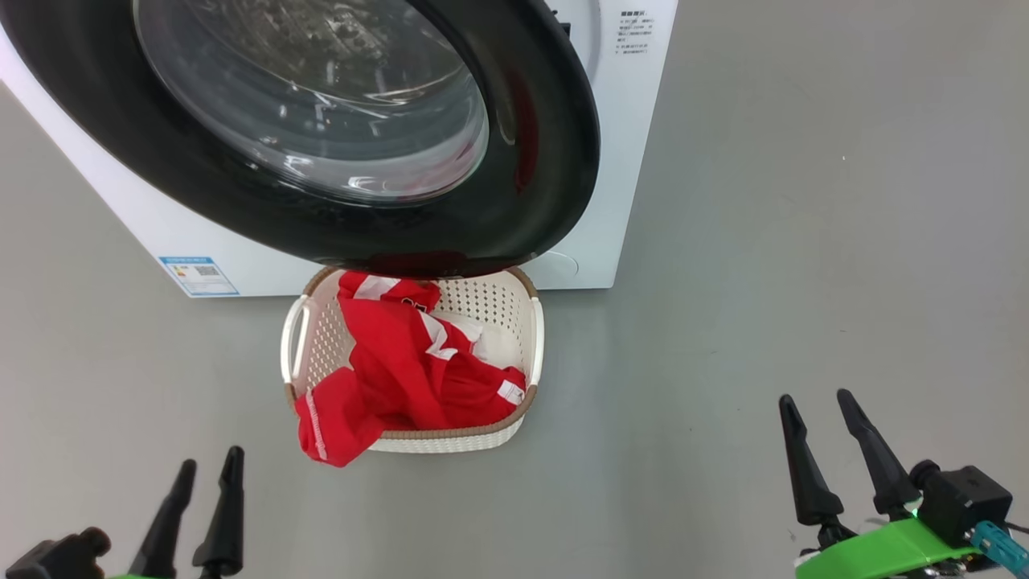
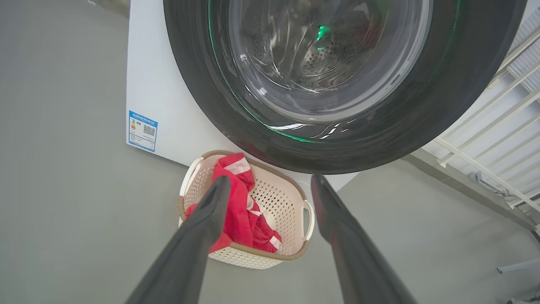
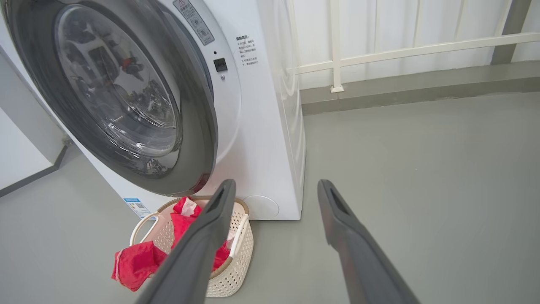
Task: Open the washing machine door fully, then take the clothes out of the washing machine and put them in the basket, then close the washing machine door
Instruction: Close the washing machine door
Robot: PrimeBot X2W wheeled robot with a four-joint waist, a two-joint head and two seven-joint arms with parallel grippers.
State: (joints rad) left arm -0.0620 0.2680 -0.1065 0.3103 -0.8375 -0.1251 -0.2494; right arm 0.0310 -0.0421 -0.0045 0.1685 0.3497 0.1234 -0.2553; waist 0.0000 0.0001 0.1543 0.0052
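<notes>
The glossy black-rimmed round door with its bulging clear glass window (image 1: 534, 161) stands partly swung out from the boxy white front-loading washing machine (image 1: 635, 185). Its lower rim overhangs the far end of the cream perforated plastic basket with a brown woven-look rim (image 1: 534, 342).

The basket sits on the smooth grey floor (image 1: 764, 265) just in front of the machine, with a handle on each side. The bright red fabric clothes with white trim stripes (image 1: 402, 370) lie crumpled in it. Their length runs from the far rim diagonally to the near left corner, where a fold spills over the edge, short of the floor.

Floor spreads wide to the basket's right and between it and both pincers. The left pincer (image 1: 212, 458) and right pincer (image 1: 815, 397) hang well apart from the basket, their tapered dark fingers spread wide and gripping nothing.
</notes>
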